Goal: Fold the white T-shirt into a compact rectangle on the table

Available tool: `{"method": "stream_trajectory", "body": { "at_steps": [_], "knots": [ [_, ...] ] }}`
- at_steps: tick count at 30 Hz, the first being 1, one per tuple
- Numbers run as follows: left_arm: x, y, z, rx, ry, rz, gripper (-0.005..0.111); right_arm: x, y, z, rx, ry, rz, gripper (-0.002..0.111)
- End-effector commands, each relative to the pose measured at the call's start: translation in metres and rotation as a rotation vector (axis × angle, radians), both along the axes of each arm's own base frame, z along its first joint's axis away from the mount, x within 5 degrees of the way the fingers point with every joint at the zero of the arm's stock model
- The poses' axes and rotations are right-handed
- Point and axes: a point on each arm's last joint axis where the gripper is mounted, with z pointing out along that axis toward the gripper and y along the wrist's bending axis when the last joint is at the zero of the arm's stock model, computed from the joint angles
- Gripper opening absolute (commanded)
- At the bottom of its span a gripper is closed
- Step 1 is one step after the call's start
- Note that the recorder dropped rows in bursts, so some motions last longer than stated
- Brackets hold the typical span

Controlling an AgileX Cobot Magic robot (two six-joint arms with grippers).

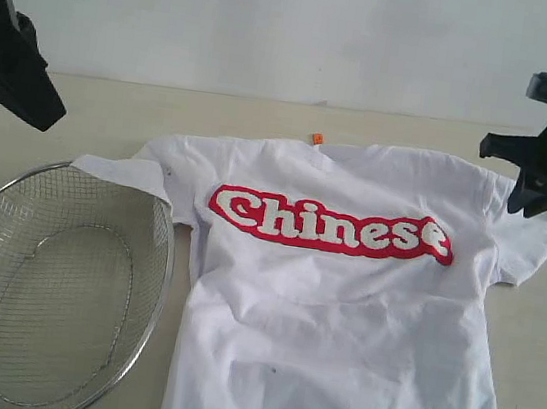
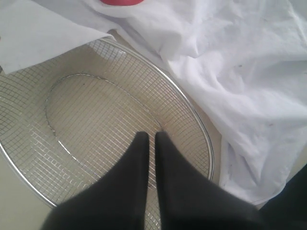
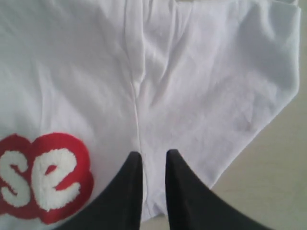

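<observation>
Exterior view: the white T-shirt [image 1: 338, 324] lies face up on the table [image 1: 105, 107]. A red "Chinese" banner [image 1: 331, 224] crosses the chest, the orange neck tag [image 1: 315, 138] is at the far edge, and the lower body is wrinkled. The sleeve on the left drapes over the rim of the wire basket [image 1: 166, 271].

Left wrist view: the left gripper [image 2: 151, 136] hangs over the basket, fingers closed together and empty.

Right wrist view: the right gripper [image 3: 152, 155] hovers over the shirt's right sleeve seam, narrowly parted and gripping nothing.

Plain white wall [image 1: 277, 23] behind, faintly grey-blue. Pale beige table [image 1: 114, 113] meets it along straight far edge. Light soft, even; shadows faint.
</observation>
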Motion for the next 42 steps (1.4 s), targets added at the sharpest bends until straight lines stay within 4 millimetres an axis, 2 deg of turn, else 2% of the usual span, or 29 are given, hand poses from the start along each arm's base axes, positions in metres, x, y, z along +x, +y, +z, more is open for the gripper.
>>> {"method": "stream_trajectory", "body": {
  "at_steps": [1, 18, 20, 22, 27, 33, 42],
  "knots": [
    [-0.002, 0.000, 0.001, -0.015, 0.004, 0.009, 0.005, 0.004, -0.005, -0.014, -0.019, 0.027, -0.004, 0.012],
    [-0.002, 0.000, 0.001, -0.015, 0.004, 0.009, 0.005, 0.011, -0.010, -0.060, -0.054, 0.088, 0.013, 0.012],
    [-0.002, 0.000, 0.001, -0.015, 0.004, 0.009, 0.005, 0.011, -0.010, -0.065, -0.054, 0.089, 0.012, 0.009],
    [-0.002, 0.000, 0.001, -0.015, 0.004, 0.009, 0.005, 0.012, -0.011, -0.066, -0.061, 0.079, 0.013, 0.000],
    [-0.002, 0.000, 0.001, -0.015, 0.004, 0.009, 0.005, 0.015, -0.018, -0.066, -0.076, 0.045, -0.005, 0.000],
    [-0.002, 0.000, 0.001, -0.015, 0.004, 0.009, 0.005, 0.014, -0.044, -0.074, -0.079, 0.084, -0.037, 0.000],
    [-0.002, 0.000, 0.001, -0.015, 0.004, 0.009, 0.005, 0.029, -0.060, -0.071, -0.125, 0.063, -0.015, 0.000]
  ]
}}
